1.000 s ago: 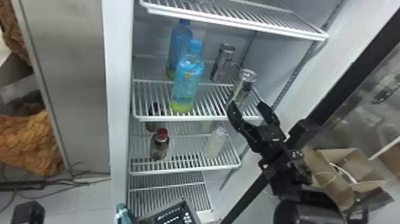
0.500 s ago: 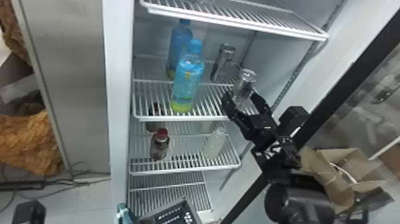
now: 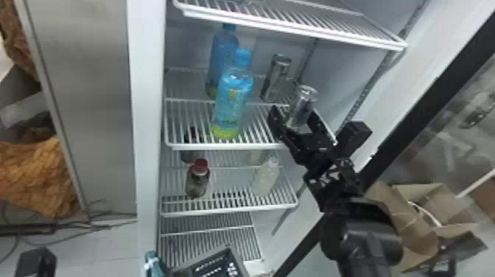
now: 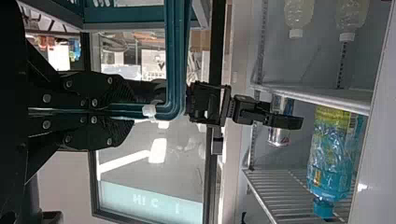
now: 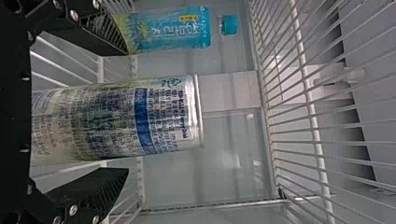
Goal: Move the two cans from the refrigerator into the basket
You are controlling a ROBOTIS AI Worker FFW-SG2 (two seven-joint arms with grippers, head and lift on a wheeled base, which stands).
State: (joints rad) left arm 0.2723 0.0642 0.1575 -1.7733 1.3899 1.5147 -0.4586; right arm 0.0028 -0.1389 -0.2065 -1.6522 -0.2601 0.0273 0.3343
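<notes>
My right gripper (image 3: 294, 119) stands open on the refrigerator shelf, its fingers on either side of the front silver can (image 3: 304, 101). In the right wrist view that can (image 5: 116, 119) lies between the open fingers of the right gripper (image 5: 126, 112), with gaps on both sides. The second can (image 3: 275, 79) stands farther back on the same shelf. In the left wrist view my left gripper (image 4: 123, 112) is shut on the teal handle (image 4: 175, 56) of the basket (image 4: 126, 15). The front can (image 4: 279, 136) shows beyond, partly behind a right finger.
Two blue bottles (image 3: 232, 99) stand left of the cans. A wire shelf (image 3: 294, 27) hangs above, and the shelf below (image 3: 228, 210) holds a red-capped bottle (image 3: 198, 180) and a pale bottle (image 3: 267, 178). An open cardboard box (image 3: 423, 199) is at the right.
My right gripper has moved forward and to the left, from in front of the near can to around it, staying open. Both cans keep their places.
</notes>
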